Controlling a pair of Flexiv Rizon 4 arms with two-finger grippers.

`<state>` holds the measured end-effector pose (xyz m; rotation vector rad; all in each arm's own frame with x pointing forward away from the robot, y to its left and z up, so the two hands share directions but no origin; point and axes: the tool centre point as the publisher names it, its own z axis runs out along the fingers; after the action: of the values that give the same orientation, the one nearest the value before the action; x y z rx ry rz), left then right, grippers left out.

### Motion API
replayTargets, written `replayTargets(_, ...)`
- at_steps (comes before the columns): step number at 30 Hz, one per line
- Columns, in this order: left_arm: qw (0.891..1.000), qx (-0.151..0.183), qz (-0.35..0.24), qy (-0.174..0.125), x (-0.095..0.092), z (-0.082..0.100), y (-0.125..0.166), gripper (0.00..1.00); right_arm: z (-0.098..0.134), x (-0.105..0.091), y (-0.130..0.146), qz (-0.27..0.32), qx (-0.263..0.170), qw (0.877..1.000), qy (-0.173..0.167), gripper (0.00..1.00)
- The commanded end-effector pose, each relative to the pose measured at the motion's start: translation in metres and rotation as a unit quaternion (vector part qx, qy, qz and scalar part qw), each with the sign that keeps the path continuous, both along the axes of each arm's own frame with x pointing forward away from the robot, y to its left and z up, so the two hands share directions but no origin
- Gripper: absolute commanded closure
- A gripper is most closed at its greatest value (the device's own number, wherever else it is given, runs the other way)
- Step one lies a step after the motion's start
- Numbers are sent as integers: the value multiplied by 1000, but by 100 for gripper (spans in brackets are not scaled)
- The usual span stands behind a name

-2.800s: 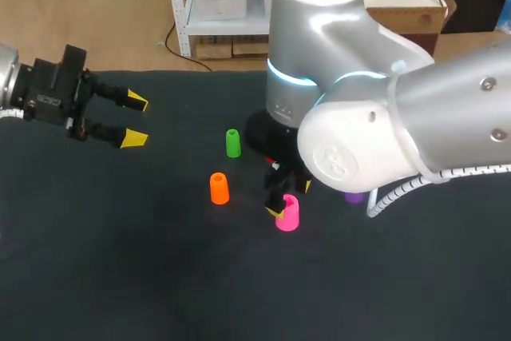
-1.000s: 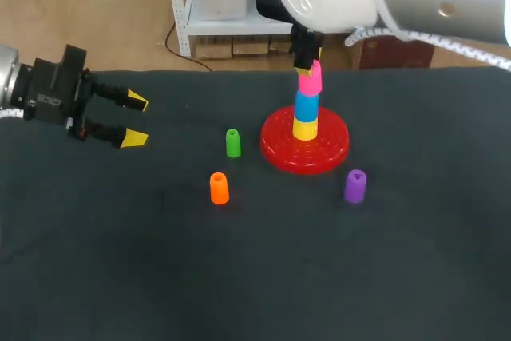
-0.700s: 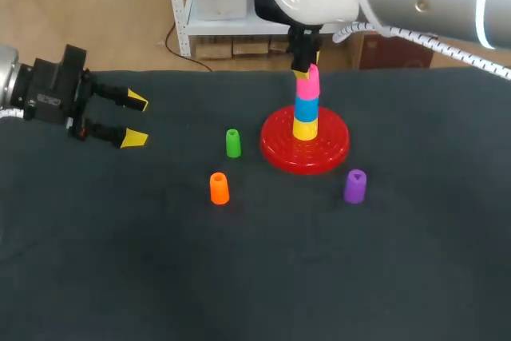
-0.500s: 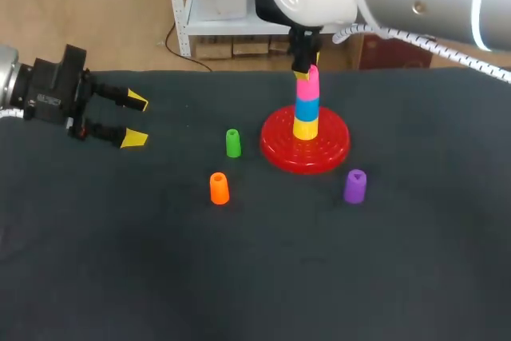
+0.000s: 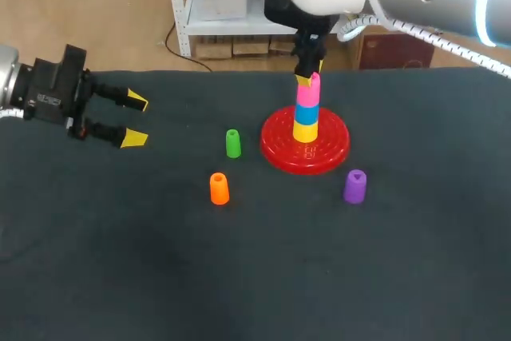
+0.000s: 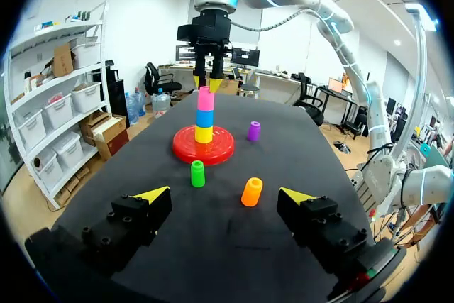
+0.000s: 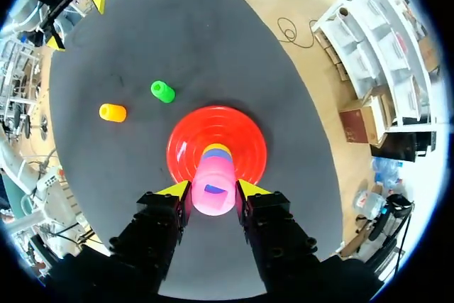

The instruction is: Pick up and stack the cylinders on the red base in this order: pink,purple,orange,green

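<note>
Overhead, right end effector (image 7: 213,188) pointing down, clamped on pink cylinder (image 5: 308,91), left end effector (image 5: 134,120) level, apart.

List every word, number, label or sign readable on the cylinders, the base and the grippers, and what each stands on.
None can be read.
left gripper: small white print on its black body, too small to read.
red base: faint mark near its front rim, too blurred to read.
pink cylinder, purple cylinder, orange cylinder, green cylinder: no print shows.

Pink cyl. (image 7: 214,193) tops stack (image 7: 217,152) on red base (image 7: 245,140), right under end effector (image 7: 213,189).
</note>
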<state>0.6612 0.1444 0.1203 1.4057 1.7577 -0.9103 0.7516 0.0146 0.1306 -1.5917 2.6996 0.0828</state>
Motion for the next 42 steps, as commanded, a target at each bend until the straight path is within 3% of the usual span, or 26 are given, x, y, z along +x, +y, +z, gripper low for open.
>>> replayTargets(1,1000,-2,0,-1,-1,-1,1,0,-22,6,-4,5,17,999,30,100)
replayTargets(15,1000,-2,0,-1,-1,-1,1,0,-41,10,13,41,39,993,105,100)
replayTargets(16,1000,-2,0,-1,-1,-1,1,0,-42,10,14,42,39,993,106,95)
replayTargets(17,1000,-2,0,-1,-1,-1,1,0,-41,8,15,41,39,993,103,68)
replayTargets(18,1000,-2,0,-1,-1,-1,1,0,-40,6,16,43,37,993,102,0)
replayTargets(26,1000,-2,0,-1,-1,-1,1,0,-3,-12,20,31,6,999,34,0)
replayTargets(33,1000,-2,0,-1,-1,-1,1,0,23,-17,24,19,-6,1000,-18,0)
replayTargets(39,1000,-2,0,-1,-1,-1,1,0,45,-24,38,37,3,997,-70,0)
replayTargets(42,1000,-2,0,-1,-1,-1,1,0,51,-31,49,58,28,992,-105,0)
